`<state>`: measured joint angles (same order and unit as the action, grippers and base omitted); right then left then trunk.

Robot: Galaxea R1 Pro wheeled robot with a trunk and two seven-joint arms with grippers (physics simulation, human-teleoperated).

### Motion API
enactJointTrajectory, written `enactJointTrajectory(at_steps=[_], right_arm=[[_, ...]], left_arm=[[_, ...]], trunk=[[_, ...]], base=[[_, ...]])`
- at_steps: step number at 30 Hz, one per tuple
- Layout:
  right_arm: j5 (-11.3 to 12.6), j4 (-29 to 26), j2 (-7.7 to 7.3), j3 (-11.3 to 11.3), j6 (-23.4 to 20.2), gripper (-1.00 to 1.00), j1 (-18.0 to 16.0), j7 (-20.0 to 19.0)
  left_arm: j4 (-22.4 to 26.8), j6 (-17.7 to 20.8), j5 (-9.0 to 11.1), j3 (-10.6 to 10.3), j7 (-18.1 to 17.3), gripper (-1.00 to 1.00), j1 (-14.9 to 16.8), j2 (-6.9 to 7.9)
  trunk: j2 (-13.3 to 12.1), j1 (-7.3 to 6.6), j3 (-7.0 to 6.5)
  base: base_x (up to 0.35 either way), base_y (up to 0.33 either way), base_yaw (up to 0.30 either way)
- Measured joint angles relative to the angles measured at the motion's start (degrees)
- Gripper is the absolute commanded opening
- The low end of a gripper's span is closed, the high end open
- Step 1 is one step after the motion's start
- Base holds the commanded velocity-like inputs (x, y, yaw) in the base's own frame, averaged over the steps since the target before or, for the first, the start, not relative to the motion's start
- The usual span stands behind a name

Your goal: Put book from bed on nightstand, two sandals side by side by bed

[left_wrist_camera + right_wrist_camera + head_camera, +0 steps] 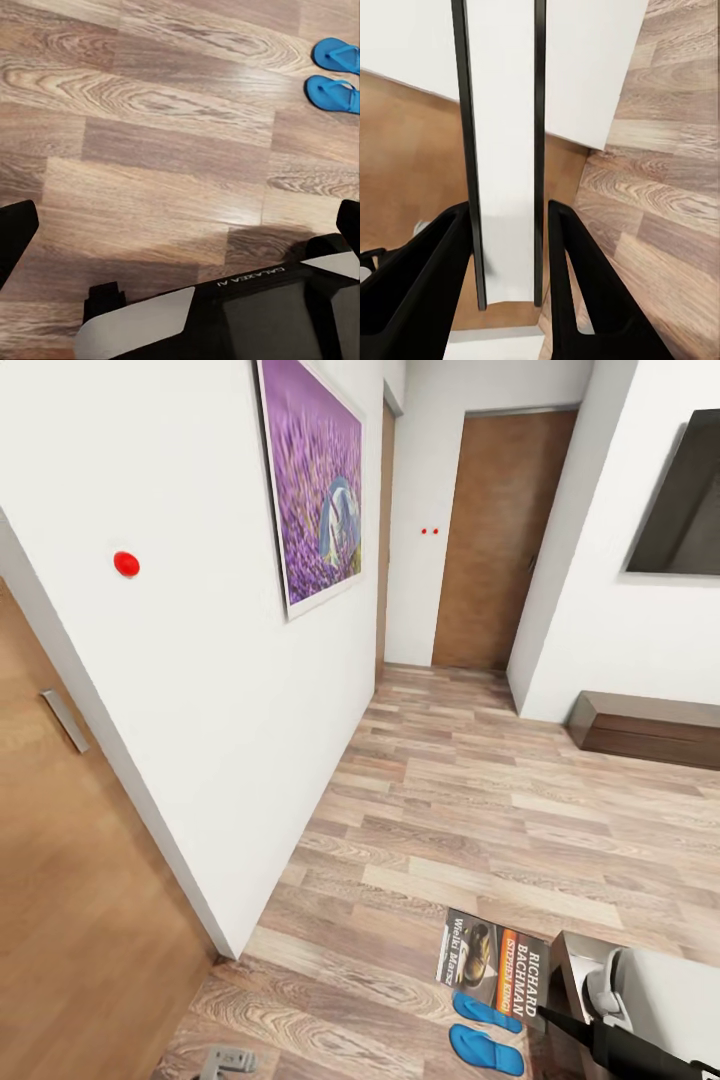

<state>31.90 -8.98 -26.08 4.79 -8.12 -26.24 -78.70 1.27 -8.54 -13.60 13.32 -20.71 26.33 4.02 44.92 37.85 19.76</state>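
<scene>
Right claw (pixel 510 247) gripping book (pixel 495 957), edge-on.

Under me is a wood-plank floor (pixel 470 810) in light brown. Two blue sandals (pixel 486 1032) lie flat on it, side by side and near each other. A low dark bench cabinet (pixel 645 728) stands on it by the wall.

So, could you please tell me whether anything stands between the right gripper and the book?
Nothing visible does: the right gripper is closed on the book, which sits edge-on between its fingers.
</scene>
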Motion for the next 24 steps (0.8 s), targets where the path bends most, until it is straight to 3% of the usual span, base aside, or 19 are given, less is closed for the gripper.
enactJointTrajectory(at_steps=[11,24], right_arm=[[0.0,1.8,0.00,0.0,0.0,-1.00,0.0,0.0],[0.0,1.9,0.01,-0.1,0.0,-1.00,0.0,0.0]], left_arm=[[-0.1,-0.1,0.0,0.1,1.0,1.00,0.0,-0.06],[-0.2,-0.1,0.1,0.1,1.0,1.00,0.0,-0.21]], trunk=[[0.0,0.00,-0.08],[0.0,0.00,-1.21]], base=[[0.000,0.000,0.000],[0.000,0.000,0.000]])
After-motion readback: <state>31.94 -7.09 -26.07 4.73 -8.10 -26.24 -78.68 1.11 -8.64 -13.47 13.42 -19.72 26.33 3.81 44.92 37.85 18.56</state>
